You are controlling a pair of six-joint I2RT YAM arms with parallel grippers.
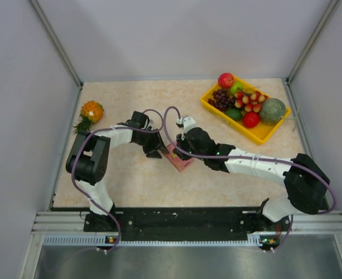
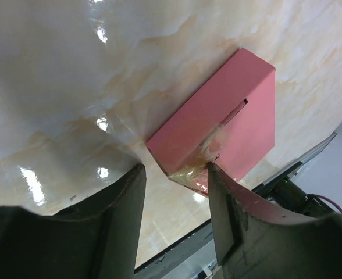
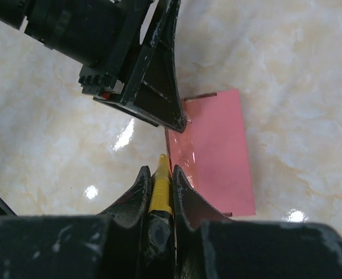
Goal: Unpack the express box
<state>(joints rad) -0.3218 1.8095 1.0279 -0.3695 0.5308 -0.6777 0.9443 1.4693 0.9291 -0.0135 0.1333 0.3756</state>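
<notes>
Bright, even light from above, white glare spots on the shiny table (image 2: 72, 70), tape (image 3: 180, 154) on the pink express box (image 3: 217, 151) gleaming, soft small shadows under the arms (image 1: 246, 163) in the top view, left gripper (image 2: 175, 167) dark and a bit blurry up close, box sharp.

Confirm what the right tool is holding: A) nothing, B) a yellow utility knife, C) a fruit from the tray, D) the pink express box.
B: in the right wrist view the right tool is shut on the yellow utility knife, whose tip is close to the pink express box.
</notes>
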